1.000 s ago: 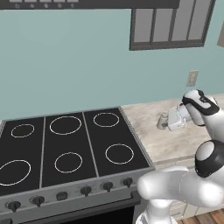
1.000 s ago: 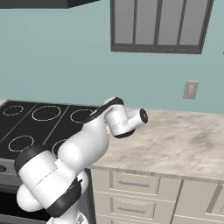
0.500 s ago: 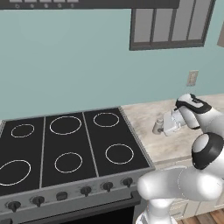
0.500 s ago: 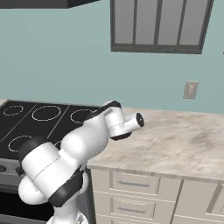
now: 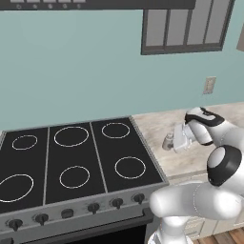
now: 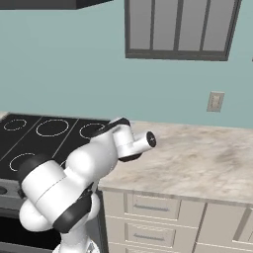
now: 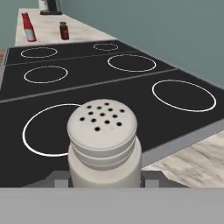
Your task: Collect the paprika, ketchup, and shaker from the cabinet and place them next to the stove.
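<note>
My gripper [image 5: 170, 142] is shut on the small grey shaker [image 5: 167, 141], held upright low over the marble counter [image 5: 157, 125], just right of the black stove [image 5: 71, 157]. I cannot tell whether the shaker's base touches the counter. In the hand view the shaker [image 7: 104, 144] with its perforated top stands close up in my gripper [image 7: 104, 180], and the stove [image 7: 131, 87] stretches beyond it. On the counter past the stove's far side stand the red ketchup bottle [image 7: 28, 27] and the squat dark red paprika jar [image 7: 64, 30]. A beige corner of the cabinet [image 5: 241, 37] shows at the right edge.
A grey-framed window [image 5: 183, 24] and a wall outlet [image 5: 209, 85] sit on the teal wall behind the counter. The stove's knobs [image 5: 93, 207] run along its steel front. Marble counter [image 6: 197, 158] extends right over white drawers [image 6: 150, 210].
The gripper has moved down and left toward the stove's edge, carrying the shaker with it. The grip has stayed the same.
</note>
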Robot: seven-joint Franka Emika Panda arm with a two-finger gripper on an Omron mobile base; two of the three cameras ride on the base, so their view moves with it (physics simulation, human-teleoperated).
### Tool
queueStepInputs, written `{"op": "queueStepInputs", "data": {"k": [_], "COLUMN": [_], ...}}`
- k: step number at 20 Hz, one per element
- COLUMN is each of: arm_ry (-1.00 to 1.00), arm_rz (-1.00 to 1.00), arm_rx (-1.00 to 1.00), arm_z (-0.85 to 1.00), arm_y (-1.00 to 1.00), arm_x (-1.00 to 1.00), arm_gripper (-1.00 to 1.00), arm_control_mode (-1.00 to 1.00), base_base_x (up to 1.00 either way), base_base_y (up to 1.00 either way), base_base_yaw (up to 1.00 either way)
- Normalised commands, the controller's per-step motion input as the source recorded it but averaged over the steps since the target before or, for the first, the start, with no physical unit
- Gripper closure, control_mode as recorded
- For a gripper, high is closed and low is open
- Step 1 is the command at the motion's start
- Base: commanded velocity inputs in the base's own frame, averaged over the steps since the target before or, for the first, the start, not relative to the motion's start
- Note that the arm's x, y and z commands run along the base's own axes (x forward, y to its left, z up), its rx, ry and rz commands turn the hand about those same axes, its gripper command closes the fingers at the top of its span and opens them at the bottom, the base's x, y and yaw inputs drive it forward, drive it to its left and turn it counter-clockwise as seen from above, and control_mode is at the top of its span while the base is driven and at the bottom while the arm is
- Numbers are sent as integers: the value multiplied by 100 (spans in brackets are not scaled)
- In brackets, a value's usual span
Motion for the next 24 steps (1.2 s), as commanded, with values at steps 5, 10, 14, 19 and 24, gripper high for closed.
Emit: {"op": "queueStepInputs", "data": {"k": [5, 10, 14, 19, 24], "arm_ry": [-3, 0, 0, 0, 0], "arm_rz": [2, 4, 5, 4, 5], "arm_rx": [-2, -5, -6, -2, 0], "arm_z": [-26, -27, -19, -17, -21], "arm_y": [15, 0, -9, -20, -28], "arm_x": [2, 12, 22, 16, 14], "arm_gripper": [100, 100, 100, 100, 100], "arm_control_mode": [-100, -100, -100, -100, -100], "base_base_x": [0, 0, 0, 0, 0], "base_base_y": [0, 0, 0, 0, 0], "base_base_yaw": [0, 0, 0, 0, 0]}}
